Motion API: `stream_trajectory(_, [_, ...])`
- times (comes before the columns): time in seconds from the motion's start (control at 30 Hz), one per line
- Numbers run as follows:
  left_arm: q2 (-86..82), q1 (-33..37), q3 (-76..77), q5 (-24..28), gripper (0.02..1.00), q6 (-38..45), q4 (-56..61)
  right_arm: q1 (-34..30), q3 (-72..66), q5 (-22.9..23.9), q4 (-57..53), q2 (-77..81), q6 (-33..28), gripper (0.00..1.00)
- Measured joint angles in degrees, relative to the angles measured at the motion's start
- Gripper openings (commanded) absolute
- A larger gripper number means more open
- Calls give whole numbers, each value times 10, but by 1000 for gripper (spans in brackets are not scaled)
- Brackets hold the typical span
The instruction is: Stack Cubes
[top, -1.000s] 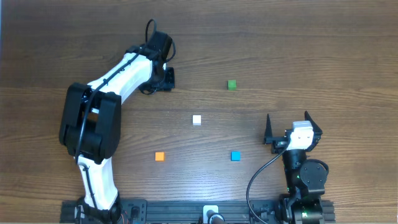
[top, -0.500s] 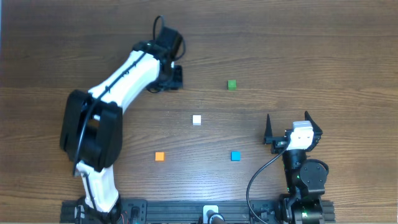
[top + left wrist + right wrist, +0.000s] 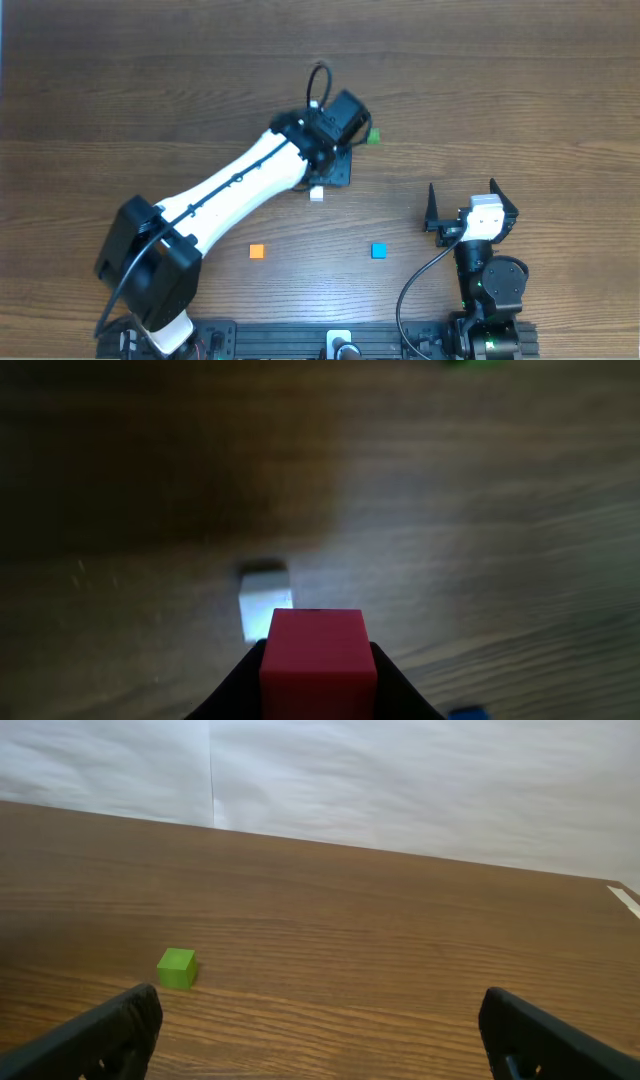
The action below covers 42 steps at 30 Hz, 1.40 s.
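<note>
ok so going from the left: my left arm [image 3: 230, 185] stands at the bottom left corner and stretches diagonally up across the table [image 3: 150, 60] to about the middle. The orange cube [image 3: 257, 251] sits on the wood just below that arm, well apart from the other cubes. My left claw [image 3: 333, 165] is clamped on the red cube [image 3: 318, 650], one finger on each side, and from the wrist camera the cube sits square between them. The white cube [image 3: 317, 195] is right next to it. From above it peeks out from under the claw's lower edge. From the wrist it lies on the table just beyond the red one, off to one side, with a corner hidden behind it. Can't tell if the two are touching, though. Next over is the blue cube [image 3: 378, 250], down toward the front and apart from the white one. The green cube [image 3: 374, 136] is farther back, poking out just beside my left wrist in the overhead shot. Then on the right, my right claw [image 3: 466, 205] is parked near its own base with the fingers spread wide. It looks out over the wood toward the green cube, with a pale wall [image 3: 400, 780] behind the table's far edge.
</note>
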Motion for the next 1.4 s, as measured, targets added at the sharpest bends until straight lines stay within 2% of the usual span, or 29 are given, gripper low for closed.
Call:
stream_trajectory(0.53, [0, -2, -66, -7, 40, -37, 29, 0, 0, 0, 0, 0, 0, 991])
stream_trajectory(1.4, [25, -2, -69, -6, 42, -68, 31, 0, 0, 0, 0, 0, 0, 993])
